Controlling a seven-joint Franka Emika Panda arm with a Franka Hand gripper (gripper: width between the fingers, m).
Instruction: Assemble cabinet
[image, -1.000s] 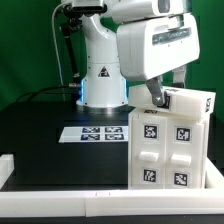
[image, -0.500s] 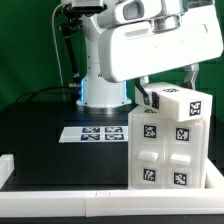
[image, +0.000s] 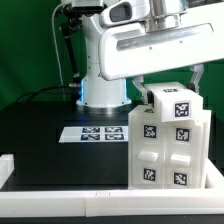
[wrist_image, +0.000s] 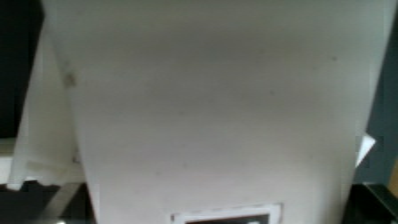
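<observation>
Hugging the cabinet (image: 168, 140), jaws gripping its top block.

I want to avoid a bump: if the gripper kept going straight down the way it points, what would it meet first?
Most likely the cabinet: the gripper grips its top block, and white panel fills the wrist view. Exact gap is unclear.
</observation>
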